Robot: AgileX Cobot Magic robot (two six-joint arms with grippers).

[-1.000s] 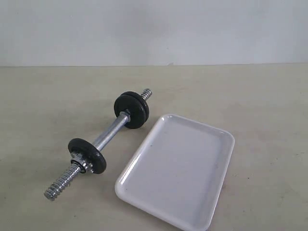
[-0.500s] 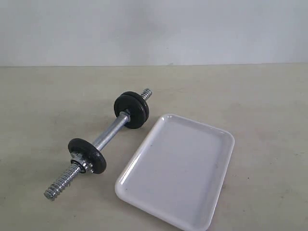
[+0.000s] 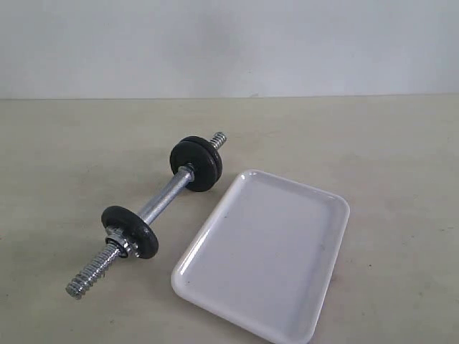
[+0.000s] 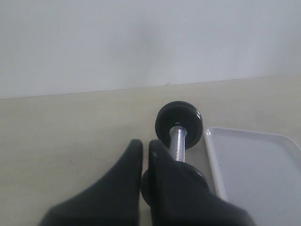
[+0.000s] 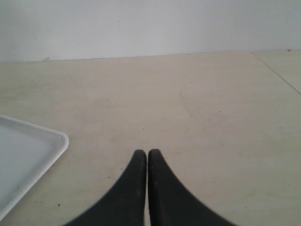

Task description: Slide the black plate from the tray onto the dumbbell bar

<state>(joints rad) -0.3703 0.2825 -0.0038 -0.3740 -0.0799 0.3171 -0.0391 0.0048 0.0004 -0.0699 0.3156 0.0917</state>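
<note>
The glossy white rectangular tray [image 3: 272, 251] lay on the pale bench [image 3: 373, 143], and every place here is given from it. Just beside its long left edge, apart from the rim, the slim chrome steel dumbbell bar [image 3: 163, 197] lay slantwise on the bench, roughly parallel to that edge. A single flat round black iron plate [image 3: 130, 231] stood threaded on the bar opposite the tray's near left corner, with a chrome nut [image 3: 120, 242] against its outer face and bare coarse thread beyond. A pair of matching black plates [image 3: 197, 163] stood pressed together on the bar just beyond the tray's far left corner, a short threaded stub showing past them. Neither hand appeared in the exterior view. The left hand [image 4: 145, 143] was clenched to a thin slit, its dark fingers [image 4: 127, 169] gripping nothing; it hung on the bar's side of the tray, in line with the bar, and its fingers hid the bar's near part, so contact there could not be judged. The right hand [image 5: 147, 153] was likewise clenched and held nothing, poised over bare bench off the tray's right corner.
</note>
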